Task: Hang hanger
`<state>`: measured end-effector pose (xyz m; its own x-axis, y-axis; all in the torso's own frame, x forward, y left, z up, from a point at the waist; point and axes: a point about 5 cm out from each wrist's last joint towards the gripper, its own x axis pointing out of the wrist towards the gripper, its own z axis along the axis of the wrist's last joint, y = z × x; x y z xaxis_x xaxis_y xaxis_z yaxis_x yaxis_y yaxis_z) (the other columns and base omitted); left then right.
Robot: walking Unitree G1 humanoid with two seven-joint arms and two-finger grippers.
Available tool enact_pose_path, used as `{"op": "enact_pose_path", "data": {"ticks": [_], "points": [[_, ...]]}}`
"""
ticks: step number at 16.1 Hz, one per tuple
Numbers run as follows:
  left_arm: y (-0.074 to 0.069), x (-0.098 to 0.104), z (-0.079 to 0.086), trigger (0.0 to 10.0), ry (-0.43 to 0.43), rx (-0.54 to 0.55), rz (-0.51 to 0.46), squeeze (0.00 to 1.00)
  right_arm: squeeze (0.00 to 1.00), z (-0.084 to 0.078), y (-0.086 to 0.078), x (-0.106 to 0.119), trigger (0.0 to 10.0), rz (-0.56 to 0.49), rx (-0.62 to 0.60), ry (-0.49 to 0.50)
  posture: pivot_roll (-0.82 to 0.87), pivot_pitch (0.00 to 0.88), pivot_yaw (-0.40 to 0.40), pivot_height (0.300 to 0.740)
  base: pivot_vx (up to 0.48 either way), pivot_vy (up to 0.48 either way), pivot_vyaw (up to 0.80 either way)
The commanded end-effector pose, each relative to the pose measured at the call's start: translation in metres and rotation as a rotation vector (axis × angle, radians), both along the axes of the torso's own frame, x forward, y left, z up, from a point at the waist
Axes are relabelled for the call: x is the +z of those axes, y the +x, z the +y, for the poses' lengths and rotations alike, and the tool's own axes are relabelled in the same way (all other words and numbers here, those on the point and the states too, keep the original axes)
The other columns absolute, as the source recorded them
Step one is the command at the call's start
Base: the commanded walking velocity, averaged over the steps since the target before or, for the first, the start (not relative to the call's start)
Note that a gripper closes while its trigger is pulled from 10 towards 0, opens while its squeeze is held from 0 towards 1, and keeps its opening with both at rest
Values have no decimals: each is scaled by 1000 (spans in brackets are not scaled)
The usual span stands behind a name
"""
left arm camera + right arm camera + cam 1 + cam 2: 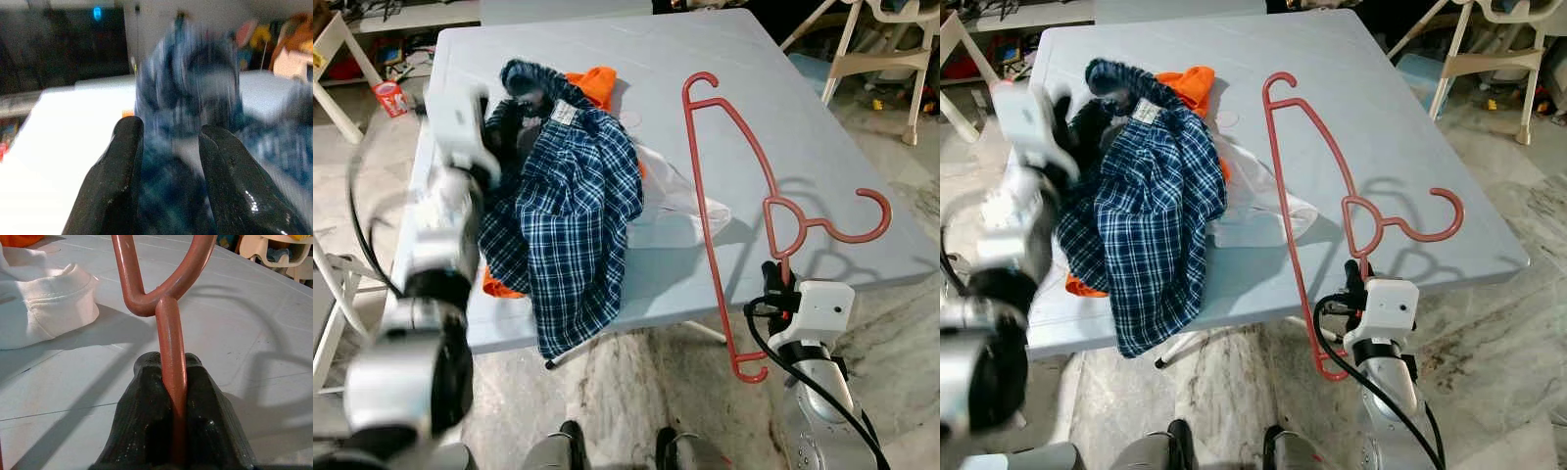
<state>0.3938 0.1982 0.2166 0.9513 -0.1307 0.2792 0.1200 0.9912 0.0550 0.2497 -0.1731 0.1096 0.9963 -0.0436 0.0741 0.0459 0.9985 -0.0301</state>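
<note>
Right gripper (173, 396): both black fingers pressed flat against the near shoulder of the red hanger (724, 211), clamping it just below the D-shaped loop. No gap between pads and plastic in the right wrist view. The grip sits at the near edge of the pale blue table (862, 147), on the robot's right.

Hanger held above the tabletop, casting its shadow on it. The hook curls out to the right of the gripper, open side to the left. The long shoulder bar runs from a small end-hook far up the table, diagonally down past the near edge to a second end-hook hanging over the floor. Long axis thus roughly away-and-toward the robot, slightly slanted to the left at the far end.

Left gripper (168, 147): fingers a moderate width apart, blue checked cloth lying between and ahead of them; view is blurred, so whether they are pinching the cloth cannot be told. Arm raised over the left side of the table.

Plaid shirt (573, 211) heaped left of the hanger, draped over the near edge. Orange garment (597, 83) beneath and behind it, white garment (671, 201) between shirt and hanger bar, just beside the bar.

Judgement: shirt lies left of the hanger; the left arm is the nearer one to it. The shirt's collar must meet the bar's far end.
</note>
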Motion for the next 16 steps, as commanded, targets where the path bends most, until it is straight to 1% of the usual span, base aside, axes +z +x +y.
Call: {"op": "enact_pose_path", "data": {"ticks": [1, 2, 4, 5, 6, 7, 9, 10, 11, 13, 14, 15, 16], "points": [[-5, 1, -1, 10000, 11, 8, -16, 1000, 0, 2, 0, -8, 10000, 37, 6, -4, -114, 205, 3, 740, 0, 0, 0], [-24, -3, -6, 10000, 35, 33, -76, 1000, 0, 1, 1, -8, 10000, 35, 5, -4, -114, 205, 3, 740, 0, 0, 0], [-46, -1, -8, 10000, 83, 59, -176, 1000, 0, 2, 0, -9, 10000, 36, 6, -4, -101, 209, 7, 740, 0, 0, 0], [-58, -1, -9, 10000, 122, 82, -227, 1000, 0, 3, 0, -10, 10000, 38, 8, -4, -101, 209, 7, 740, 0, 0, 0], [-68, -2, -12, 10000, 143, 101, -254, 1000, 0, 4, 0, -11, 10000, 42, 9, -5, -101, 209, 7, 740, 0, 0, 0], [-80, -6, -21, 10000, 170, 65, -248, 1000, 0, 6, 1, -12, 10000, 42, 14, -5, -81, 211, 1, 740, 0, 0, 0], [-92, -19, -31, 10000, 157, -11, -197, 1000, 0, 7, 2, -12, 10000, 42, 20, -7, -81, 211, 1, 740, 0, 0, 0], [-98, -25, -36, 10000, 165, -54, -186, 1000, 0, 6, 3, -12, 10000, 42, 21, -8, -81, 211, 1, 740, 0, 0, 0], [-105, -33, -41, 10000, 156, -118, -157, 1000, 0, 6, 3, -12, 10000, 42, 25, -11, -72, 214, -6, 740, 0, 0, 0], [-115, -34, -45, 10000, 172, -154, -167, 1000, 0, 7, 3, -12, 10000, 43, 30, -14, -72, 214, -6, 740, 0, 0, 0], [-119, -32, -48, 10000, 158, -189, -166, 1000, 0, 7, 3, -13, 10000, 45, 32, -16, -71, 214, -9, 740, 0, 0, 0], [-120, -32, -48, 10000, 154, -197, -165, 1000, 0, 7, 3, -13, 10000, 45, 32, -17, -71, 214, -9, 740, 0, 0, 0], [-124, -30, -53, 10000, 138, -242, -160, 1000, 0, 7, 3, -13, 10000, 47, 34, -18, -71, 215, -11, 740, 0, 0, 0]]}}
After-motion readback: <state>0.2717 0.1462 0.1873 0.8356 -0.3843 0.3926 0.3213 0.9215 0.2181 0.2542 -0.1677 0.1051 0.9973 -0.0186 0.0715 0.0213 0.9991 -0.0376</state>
